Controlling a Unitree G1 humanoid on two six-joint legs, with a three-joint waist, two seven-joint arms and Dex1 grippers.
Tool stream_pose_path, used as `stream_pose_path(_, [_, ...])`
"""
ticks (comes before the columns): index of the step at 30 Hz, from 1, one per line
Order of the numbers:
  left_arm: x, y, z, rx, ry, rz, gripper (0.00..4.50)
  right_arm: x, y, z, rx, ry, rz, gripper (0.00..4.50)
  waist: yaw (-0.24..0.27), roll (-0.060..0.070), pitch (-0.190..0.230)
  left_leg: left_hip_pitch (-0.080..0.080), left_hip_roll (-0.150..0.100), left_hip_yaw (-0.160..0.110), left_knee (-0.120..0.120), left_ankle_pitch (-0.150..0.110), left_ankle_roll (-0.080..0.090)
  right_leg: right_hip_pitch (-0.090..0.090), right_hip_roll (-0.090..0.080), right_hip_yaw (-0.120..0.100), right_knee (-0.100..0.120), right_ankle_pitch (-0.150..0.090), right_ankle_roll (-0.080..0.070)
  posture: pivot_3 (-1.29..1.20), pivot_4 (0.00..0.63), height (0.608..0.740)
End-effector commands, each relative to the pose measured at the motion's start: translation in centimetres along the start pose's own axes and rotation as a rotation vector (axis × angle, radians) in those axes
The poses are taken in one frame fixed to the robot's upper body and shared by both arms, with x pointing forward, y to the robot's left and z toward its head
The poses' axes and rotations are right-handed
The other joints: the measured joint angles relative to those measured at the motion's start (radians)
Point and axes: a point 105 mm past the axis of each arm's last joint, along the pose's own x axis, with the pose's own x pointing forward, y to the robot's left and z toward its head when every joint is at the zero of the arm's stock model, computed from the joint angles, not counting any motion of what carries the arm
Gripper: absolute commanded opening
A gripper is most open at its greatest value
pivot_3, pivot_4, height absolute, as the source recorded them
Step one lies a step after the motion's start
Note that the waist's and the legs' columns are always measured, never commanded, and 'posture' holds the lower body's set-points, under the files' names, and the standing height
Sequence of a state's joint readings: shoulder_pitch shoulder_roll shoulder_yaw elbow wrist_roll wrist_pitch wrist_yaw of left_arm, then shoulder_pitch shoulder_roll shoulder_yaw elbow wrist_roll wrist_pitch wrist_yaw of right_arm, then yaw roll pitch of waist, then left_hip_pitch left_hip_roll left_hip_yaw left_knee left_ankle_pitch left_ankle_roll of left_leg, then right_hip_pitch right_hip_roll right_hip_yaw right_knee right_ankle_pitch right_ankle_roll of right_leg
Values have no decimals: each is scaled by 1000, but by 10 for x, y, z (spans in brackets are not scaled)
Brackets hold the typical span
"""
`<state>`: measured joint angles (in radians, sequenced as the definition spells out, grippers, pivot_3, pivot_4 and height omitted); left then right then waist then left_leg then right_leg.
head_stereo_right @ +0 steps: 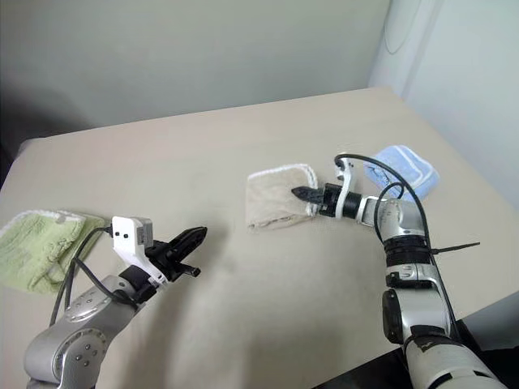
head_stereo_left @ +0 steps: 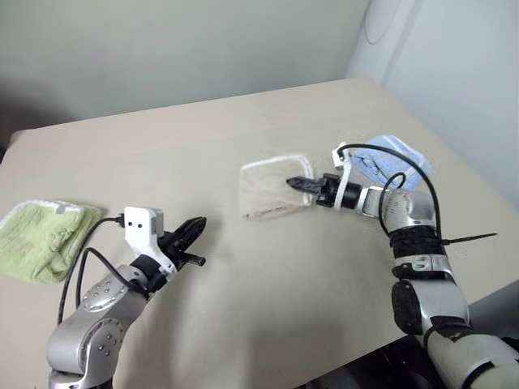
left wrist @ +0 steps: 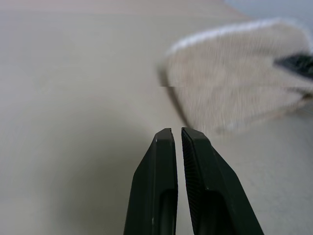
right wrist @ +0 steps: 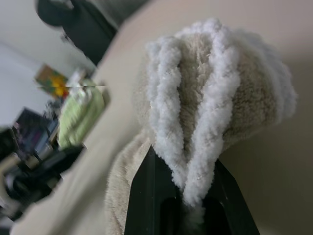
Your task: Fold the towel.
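Near the table's [head_stereo_left: 243,138] middle, the towel [head_stereo_right: 280,197] lies partly folded, its right edge pinched in the closed right gripper [head_stereo_right: 302,194]. The left gripper [head_stereo_left: 195,227], well left of the towel, is slightly open and empty. Next, probably carry that edge across.

No text, label, brand, number or sign can be read anywhere in these views; nothing legible stands on the towel [head_stereo_right: 280,197], on the counter [head_stereo_right: 243,146], or on either arm.
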<state>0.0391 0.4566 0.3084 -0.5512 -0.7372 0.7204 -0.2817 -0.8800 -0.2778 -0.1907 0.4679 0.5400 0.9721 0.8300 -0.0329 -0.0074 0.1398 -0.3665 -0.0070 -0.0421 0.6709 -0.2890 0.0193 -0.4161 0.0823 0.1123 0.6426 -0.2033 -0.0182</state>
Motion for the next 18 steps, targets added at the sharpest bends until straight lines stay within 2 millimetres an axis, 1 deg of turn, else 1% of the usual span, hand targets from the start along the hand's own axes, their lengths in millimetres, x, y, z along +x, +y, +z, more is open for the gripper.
stream_pose_path(1, [1, -5, 13, 33, -52, -21, 371, -43, 9, 76, -64, -274, -49, 44, 9, 0, 0, 0, 0, 0, 0, 0, 0, 0, 0, 0, 0, 0, 0, 0, 150, 740])
stream_pose_path(2, [2, -5, 13, 34, -51, -27, 371, -60, 4, 98, -73, -353, -105, 44, 11, 1, 0, -1, 0, 0, 1, 0, 0, 0, -1, 0, 0, 0, 0, 0, 150, 740])
stream_pose_path(5, [5, -5, 12, 34, -48, -36, 371, -101, -12, 137, -92, -507, -267, 44, 12, 1, 0, -1, 0, 0, 1, 0, 0, 0, -1, 0, 0, 0, 0, 0, 150, 740])
stream_pose_path(6, [5, -5, 12, 34, -48, -38, 371, -109, -16, 143, -93, -530, -297, 44, 14, 0, 0, -1, 0, 0, 1, 0, 1, 0, -1, 0, 0, 0, 0, 0, 150, 740])
stream_pose_path(8, [8, -6, 13, 34, -51, -48, 371, -136, -37, 148, -62, -573, -431, 44, 13, 0, 0, 0, 0, 0, -1, 0, 1, 0, 0, 0, 0, 0, 0, 0, 150, 740])
stream_pose_path(10, [10, -7, 13, 33, -53, -55, 371, -157, -65, 140, -5, -569, -584, 44, 14, 0, 0, 1, 0, 0, -3, 0, 1, 0, 0, 0, 0, 0, 0, 0, 150, 740])
stream_pose_path(11, [11, -7, 13, 33, -53, -57, 371, -162, -73, 136, 12, -561, -627, 44, 15, 0, 0, 1, 0, 0, -3, -1, 1, 0, 0, 0, 1, 0, 0, 0, 150, 740])
stream_pose_path(13, [14, -8, 13, 33, -51, -64, 371, -165, -91, 121, 67, -531, -692, 44, 13, 0, 0, 1, 0, 0, -4, -1, 1, -1, 0, 1, 1, 0, 0, 0, 150, 740])
stream_pose_path(16, [18, -10, 12, 35, -49, -78, 371, -162, -118, 92, 131, -482, -806, 44, 7, 1, 0, 1, 0, 1, -4, -1, 1, -4, 0, 2, 3, 0, 0, 0, 150, 740])
stream_pose_path(18, [19, -10, 13, 40, -52, -82, 371, -163, -128, 81, 128, -461, -869, 44, 6, 1, 0, 1, 0, 1, -5, -1, 1, -4, 0, 2, 3, 0, 0, 0, 150, 740])
